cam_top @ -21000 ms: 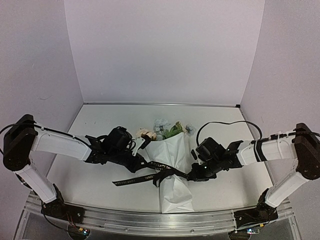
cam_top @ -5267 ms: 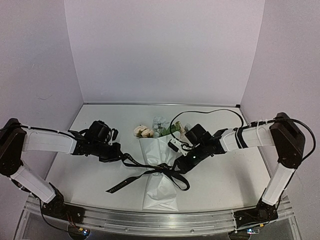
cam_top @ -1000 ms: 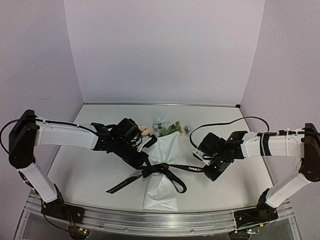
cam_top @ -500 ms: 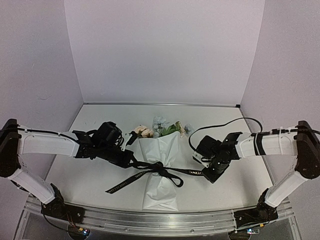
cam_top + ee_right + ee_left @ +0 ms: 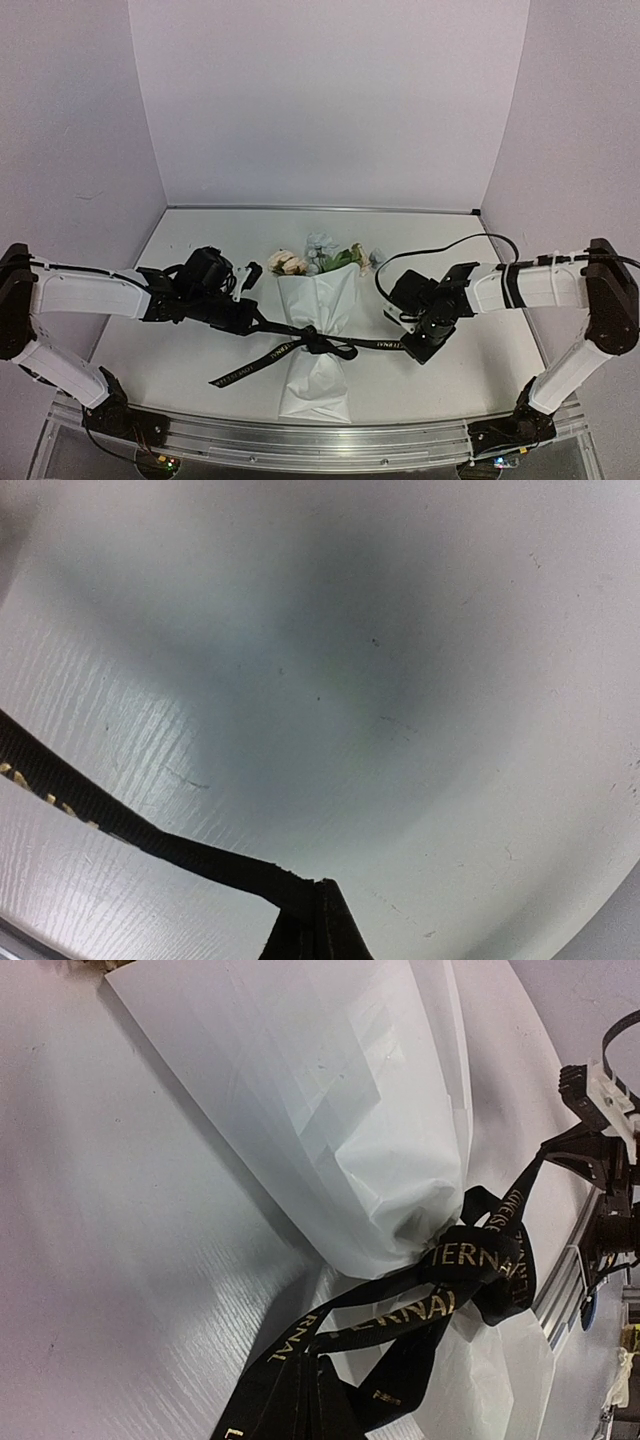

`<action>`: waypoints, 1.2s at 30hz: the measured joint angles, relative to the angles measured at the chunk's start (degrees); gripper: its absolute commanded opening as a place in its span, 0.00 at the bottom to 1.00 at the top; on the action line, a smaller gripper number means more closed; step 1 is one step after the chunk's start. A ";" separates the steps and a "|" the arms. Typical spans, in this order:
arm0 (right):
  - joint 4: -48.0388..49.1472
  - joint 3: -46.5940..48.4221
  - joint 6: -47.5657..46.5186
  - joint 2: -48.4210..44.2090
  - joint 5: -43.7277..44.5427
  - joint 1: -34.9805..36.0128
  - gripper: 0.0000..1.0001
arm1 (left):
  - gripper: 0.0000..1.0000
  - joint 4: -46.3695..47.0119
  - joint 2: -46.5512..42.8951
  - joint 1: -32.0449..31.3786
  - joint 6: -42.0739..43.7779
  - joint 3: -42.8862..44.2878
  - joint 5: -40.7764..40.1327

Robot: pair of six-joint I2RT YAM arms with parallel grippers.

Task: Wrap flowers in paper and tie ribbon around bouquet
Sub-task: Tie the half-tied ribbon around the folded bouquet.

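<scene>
The bouquet lies mid-table, its white paper coned around the stems, with peach and pale blue flowers showing at the far end. The black ribbon with gold lettering is knotted around the cone's narrow waist, pinching it. My left gripper is shut on a ribbon strand left of the knot; in the left wrist view its tips clamp the ribbon in front of the paper. My right gripper is shut on the ribbon's right end, and the right wrist view shows the tips pinching the strand.
A loose ribbon tail trails toward the front left. The right arm's black cable loops above the table at the right. White walls stand behind and at both sides, and the metal rail runs along the near edge.
My left gripper has pulled leftward away from the bouquet with its strand. The ribbon has drawn taut, the loose loop right of the knot has shrunk. The right gripper has barely shifted.
</scene>
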 measured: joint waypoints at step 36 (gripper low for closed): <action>33.32 0.91 1.26 10.03 -6.23 8.55 0.20 | 0.00 1.53 3.41 0.37 1.47 2.36 5.17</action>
